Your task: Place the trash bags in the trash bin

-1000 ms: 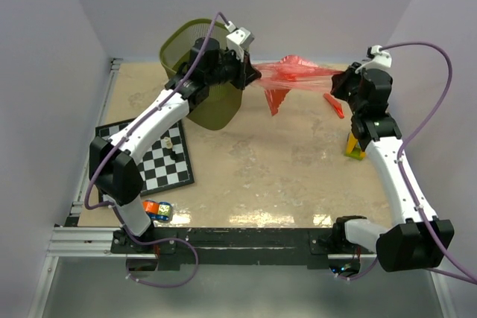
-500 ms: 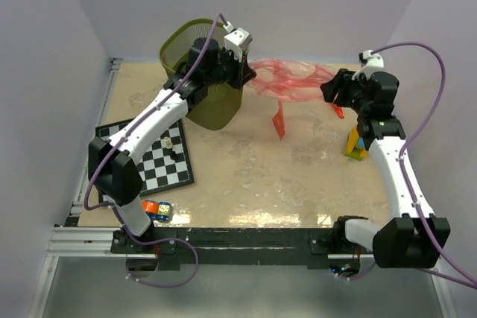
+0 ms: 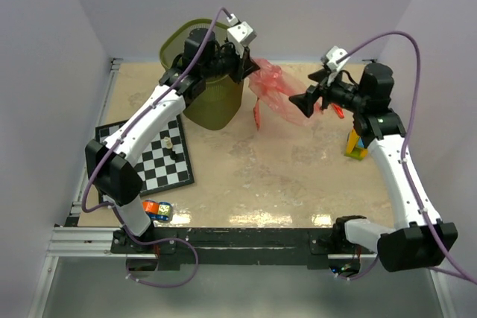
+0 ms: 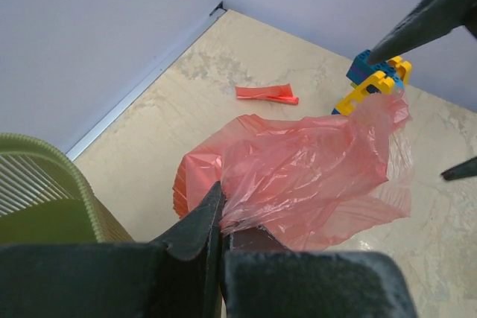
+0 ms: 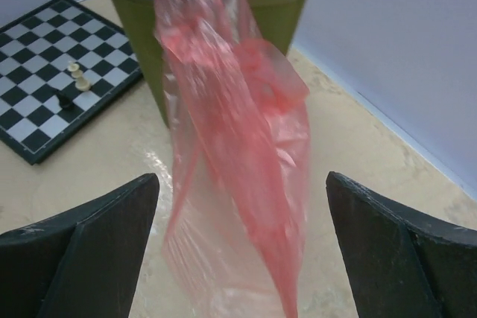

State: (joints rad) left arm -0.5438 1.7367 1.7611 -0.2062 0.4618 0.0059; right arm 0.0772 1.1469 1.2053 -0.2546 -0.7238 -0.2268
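The left gripper point(image 3: 249, 72) clamps the red bag point(image 3: 274, 88) beside the green bin point(image 3: 216, 106), while the right gripper point(image 3: 305, 90) faces it, fingers apart.

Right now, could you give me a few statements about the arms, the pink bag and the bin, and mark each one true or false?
1. The left gripper is shut on the large trash bag. True.
2. The right gripper is clamped on that bag. False: its fingers stand wide apart, with the bag hanging between them.
3. The bag is already inside the trash bin. False: it hangs outside, beside the bin.
4. A small red strip lies on the table. True.
5. The chessboard is bare. False: chess pieces stand on it.
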